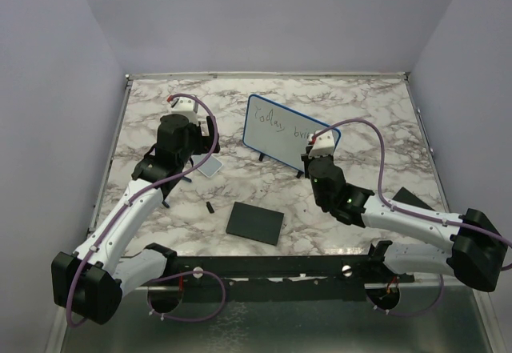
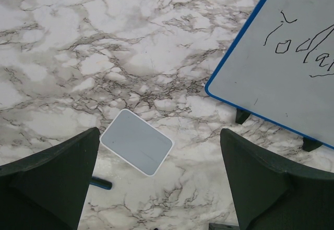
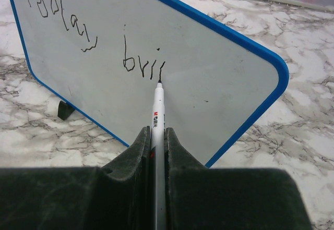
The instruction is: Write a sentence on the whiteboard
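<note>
The whiteboard [image 1: 282,133] stands tilted on two black feet near the table's middle back. It also shows in the right wrist view [image 3: 172,68] and the left wrist view [image 2: 282,79]. The sentence [image 3: 104,47] reads "Today" and a partial "bri". My right gripper [image 3: 156,136] is shut on a white marker [image 3: 157,115], whose tip touches the board at the lower end of the last stroke. In the top view the right gripper [image 1: 310,159] is at the board's right end. My left gripper [image 2: 159,188] is open and empty above the table, left of the board [image 1: 188,141].
A small pale grey-edged tile [image 2: 136,141] lies on the marble below the left gripper, also in the top view [image 1: 210,168]. A black square pad [image 1: 255,222] lies near the front. A small dark cap [image 1: 210,207] lies left of it. A dark blue piece [image 2: 100,183] lies by the left finger.
</note>
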`<state>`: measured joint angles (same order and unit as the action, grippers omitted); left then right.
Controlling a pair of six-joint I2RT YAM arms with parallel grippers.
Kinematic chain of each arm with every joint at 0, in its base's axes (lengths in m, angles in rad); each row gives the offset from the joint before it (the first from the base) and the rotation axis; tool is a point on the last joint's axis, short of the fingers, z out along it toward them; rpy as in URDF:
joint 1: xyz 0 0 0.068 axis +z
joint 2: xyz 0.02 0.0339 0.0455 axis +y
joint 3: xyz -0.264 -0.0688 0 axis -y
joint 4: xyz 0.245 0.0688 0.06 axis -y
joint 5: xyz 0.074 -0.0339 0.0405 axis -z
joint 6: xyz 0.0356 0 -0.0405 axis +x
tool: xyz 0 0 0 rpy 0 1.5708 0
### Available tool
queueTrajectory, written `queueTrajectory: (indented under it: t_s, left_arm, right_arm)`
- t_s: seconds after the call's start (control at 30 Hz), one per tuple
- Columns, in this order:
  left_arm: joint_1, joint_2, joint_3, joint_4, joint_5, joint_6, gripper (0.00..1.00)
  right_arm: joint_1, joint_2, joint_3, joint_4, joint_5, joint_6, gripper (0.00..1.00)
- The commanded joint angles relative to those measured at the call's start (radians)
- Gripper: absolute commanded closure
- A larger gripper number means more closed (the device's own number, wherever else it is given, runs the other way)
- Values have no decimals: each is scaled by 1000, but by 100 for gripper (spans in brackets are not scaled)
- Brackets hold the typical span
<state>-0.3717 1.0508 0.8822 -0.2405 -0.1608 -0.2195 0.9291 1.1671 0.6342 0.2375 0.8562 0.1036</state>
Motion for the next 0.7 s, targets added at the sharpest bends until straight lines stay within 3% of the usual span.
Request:
queueTrajectory:
  t_s: [0.0,0.67]
  left_arm:
    - [-6,-9,-11,14,21,-1,1]
    - [-5,-11,-11,15,18,-1,1]
  right_arm:
    - [2,3,-12,1,28,3,100]
    - [2,-32,0,61,56,-82,100]
